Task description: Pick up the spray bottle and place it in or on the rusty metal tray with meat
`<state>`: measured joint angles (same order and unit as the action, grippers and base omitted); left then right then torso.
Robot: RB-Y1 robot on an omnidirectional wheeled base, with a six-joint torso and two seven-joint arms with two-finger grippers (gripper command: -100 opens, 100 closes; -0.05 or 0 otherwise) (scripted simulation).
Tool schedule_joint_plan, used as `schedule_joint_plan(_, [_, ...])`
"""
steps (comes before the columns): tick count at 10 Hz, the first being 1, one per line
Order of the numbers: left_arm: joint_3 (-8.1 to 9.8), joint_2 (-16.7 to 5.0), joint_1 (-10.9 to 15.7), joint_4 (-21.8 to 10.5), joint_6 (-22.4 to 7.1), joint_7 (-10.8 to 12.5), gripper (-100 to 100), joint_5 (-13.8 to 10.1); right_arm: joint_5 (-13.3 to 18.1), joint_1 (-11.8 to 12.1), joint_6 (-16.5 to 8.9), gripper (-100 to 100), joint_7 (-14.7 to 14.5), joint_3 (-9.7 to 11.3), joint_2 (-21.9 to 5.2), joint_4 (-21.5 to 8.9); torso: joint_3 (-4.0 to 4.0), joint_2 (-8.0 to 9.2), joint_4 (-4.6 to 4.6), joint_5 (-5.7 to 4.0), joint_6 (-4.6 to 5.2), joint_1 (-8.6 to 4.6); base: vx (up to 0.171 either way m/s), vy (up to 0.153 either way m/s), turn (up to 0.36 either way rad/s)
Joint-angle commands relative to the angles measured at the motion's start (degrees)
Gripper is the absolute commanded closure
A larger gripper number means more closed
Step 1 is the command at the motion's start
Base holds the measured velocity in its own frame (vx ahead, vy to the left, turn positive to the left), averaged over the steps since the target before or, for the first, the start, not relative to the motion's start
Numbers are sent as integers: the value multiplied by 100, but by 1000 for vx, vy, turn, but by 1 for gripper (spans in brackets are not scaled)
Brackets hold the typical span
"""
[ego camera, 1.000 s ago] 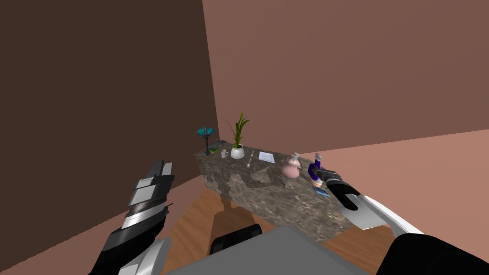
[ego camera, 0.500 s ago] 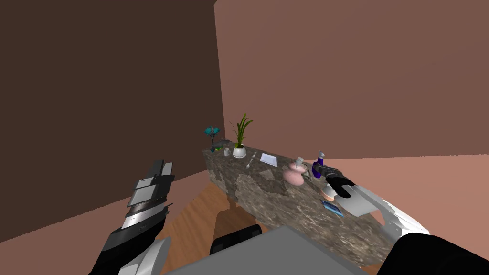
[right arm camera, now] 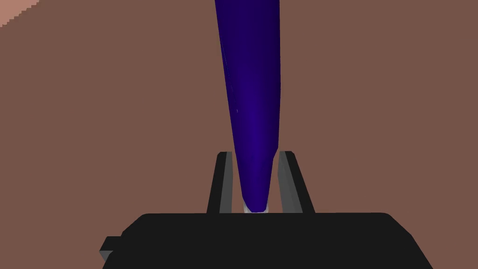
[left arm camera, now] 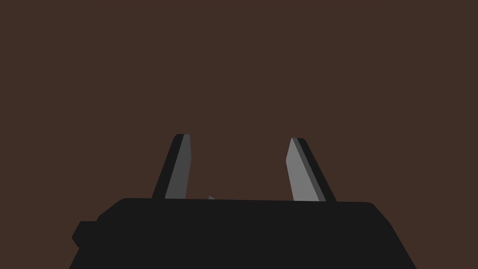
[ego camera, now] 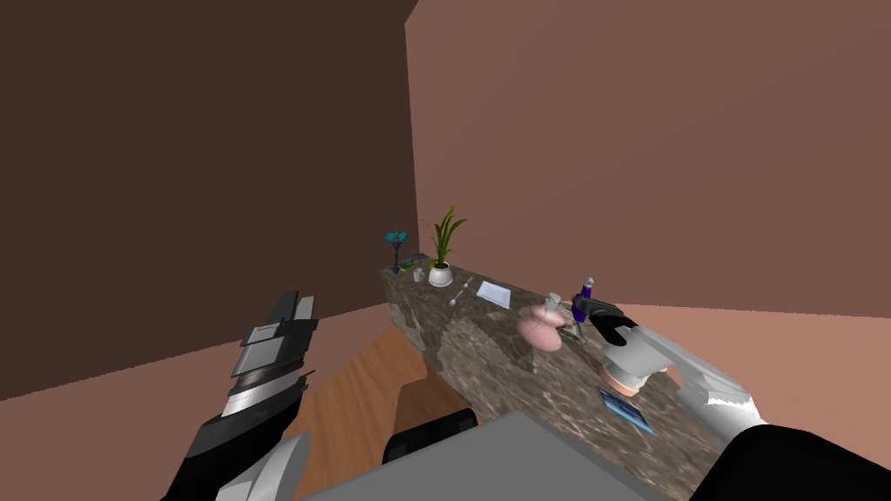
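Plant [ego camera: 441, 261] beside paper [ego camera: 492, 293], on table [ego camera: 487, 357] (far end)

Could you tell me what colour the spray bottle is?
Deep blue-violet bottle, clearest in right wrist view.

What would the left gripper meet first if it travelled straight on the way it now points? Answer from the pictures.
Most likely the dark brown wall: the open left gripper faces it squarely with nothing in between. How far off the wall stands is unclear.

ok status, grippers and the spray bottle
right gripper shut on dark blue spray bottle, upright above table. left gripper open, empty, at my left. pink flask close beside the bottle.
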<state>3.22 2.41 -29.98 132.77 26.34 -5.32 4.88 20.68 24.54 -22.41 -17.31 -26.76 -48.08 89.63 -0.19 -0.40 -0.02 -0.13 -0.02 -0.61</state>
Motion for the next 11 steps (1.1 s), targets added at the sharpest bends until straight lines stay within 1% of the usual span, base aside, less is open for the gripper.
schedule_joint_plan(1, [0,0,0,0,0,0,0,0,-93,-67,-160,100,94,71,-122,-94,0,0,0,0,0,0,-36,-102,179])
schedule_joint_plan(3, [0,0,0,0,0,0,0,0,-212,-198,-362,100,228,200,-291,-280,1,1,1,1,-8,3,-39,-110,252])
schedule_joint_plan(4, [0,0,0,0,0,0,0,0,-174,-144,-281,100,186,150,-238,-231,0,-2,1,2,-4,3,-11,-53,56])
schedule_joint_plan(5, [0,0,-1,0,0,0,0,0,-180,-155,-296,-100,201,156,-249,-236,-1,-3,0,4,8,24,0,-11,-2])
schedule_joint_plan(9, [0,1,-1,0,0,0,0,0,-180,-154,-293,-100,200,155,-248,-236,-1,-3,0,11,9,50,0,0,0])
schedule_joint_plan(10, [0,1,-1,0,0,0,0,0,-180,-154,-293,0,200,155,-248,-236,-1,-3,0,11,9,51,0,0,0])
schedule_joint_plan(11, [0,1,-1,0,0,0,0,0,-383,-56,-430,-100,206,121,-438,-106,-1,-3,0,11,9,51,-12,4,0])
